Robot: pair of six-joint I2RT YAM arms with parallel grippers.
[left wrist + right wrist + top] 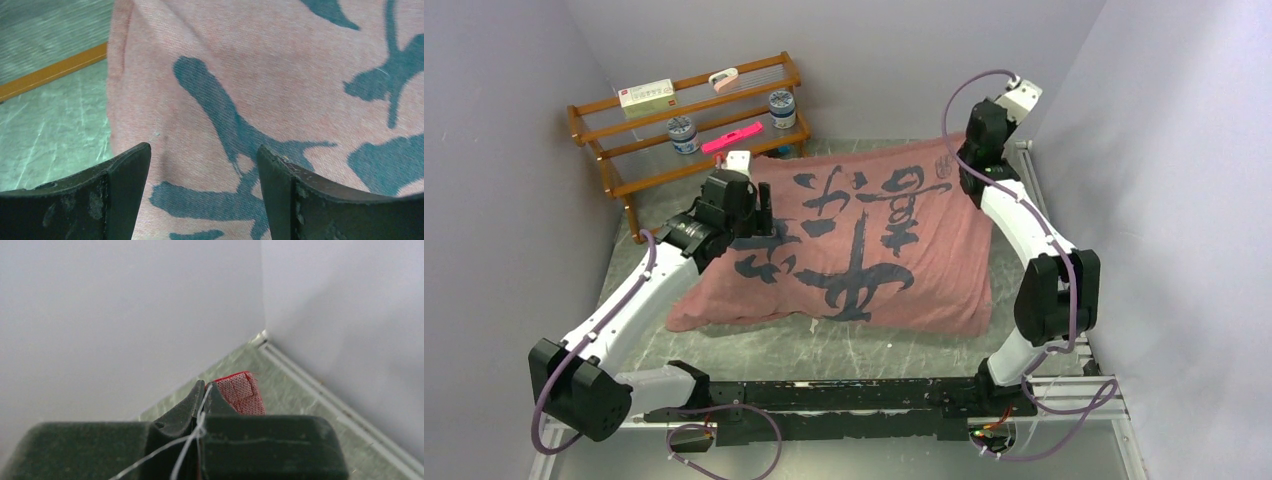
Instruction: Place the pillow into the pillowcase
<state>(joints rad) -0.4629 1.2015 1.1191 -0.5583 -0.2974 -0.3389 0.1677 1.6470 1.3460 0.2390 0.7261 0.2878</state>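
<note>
The pillowcase [864,240] lies spread over the middle of the table, pale pink-red with dark teal brush-like marks, and it looks plump. No white pillow shows; it is hidden or out of view. My left gripper [762,215] hovers over the case's far left part, open and empty; the left wrist view shows its fingers [125,170] spread above the printed cloth [260,85]. My right gripper [999,117] is at the case's far right corner, shut on a red hemmed corner of the pillowcase [243,392]. A white thread runs between its jaws.
A wooden rack [624,135] stands at the back left with a box, two jars and pink items. Walls close in on the left, back and right. A metal rail [1034,190] runs along the right edge. Bare marbled tabletop [824,345] lies in front of the case.
</note>
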